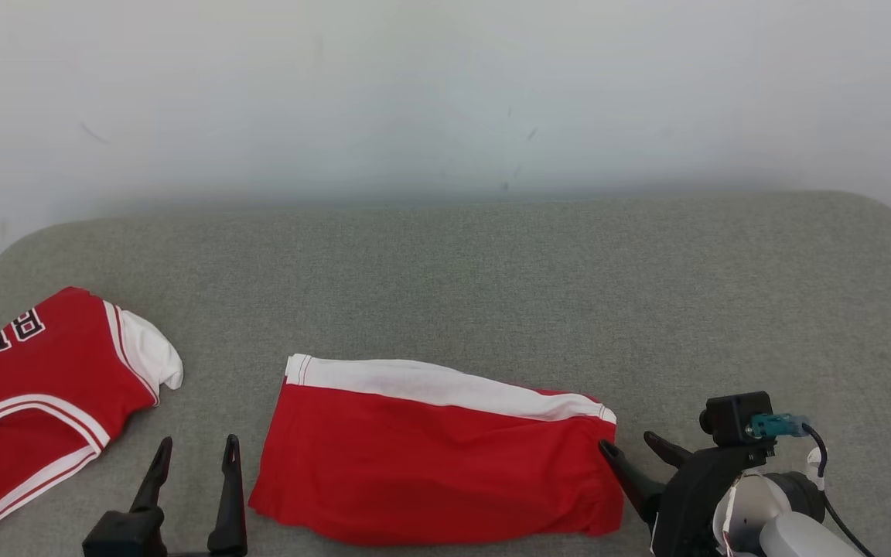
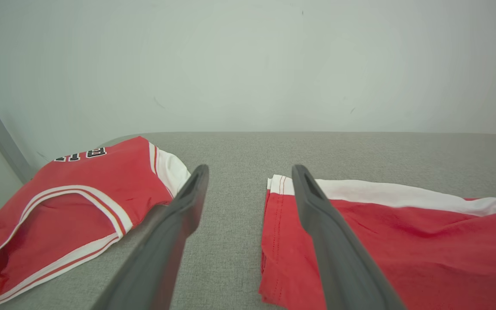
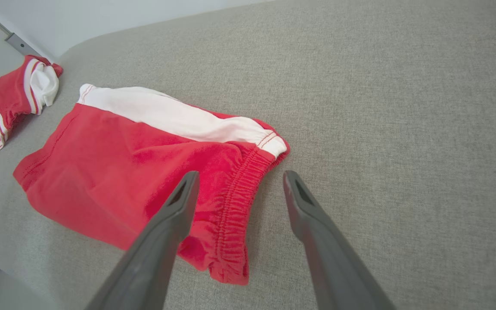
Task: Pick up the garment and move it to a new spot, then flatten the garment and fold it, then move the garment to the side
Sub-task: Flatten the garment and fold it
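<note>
The shorts (image 1: 430, 464) lie flat on the table (image 1: 492, 271), at the middle of its near edge, doubled into a compact red panel with the white stripe (image 1: 430, 383) along the side facing the table's far edge. The elastic waistband (image 3: 235, 202) forms the end toward the table's right side. The right gripper (image 1: 627, 441) hangs low over the table's near edge just beside this waistband, jaws spread wide and holding nothing; whether its inner finger touches the cloth cannot be determined. The left gripper (image 1: 198, 441) stands over the table's near edge beyond the opposite, hemmed end of the shorts, likewise released and empty. A red jersey (image 1: 35, 387) occupies the table's near left corner. Judged from this layout, folding appears complete and the move to the side is pending. Hazards: a pinch that catches only the upper layer lets the lower layer drop and opens the fold; a lift from one end alone lets the free end sag and drag on the table's rough fabric; uneven travel of the two arms stretches or skews the panel; a move toward the table's left risks overlapping the jersey.
</note>
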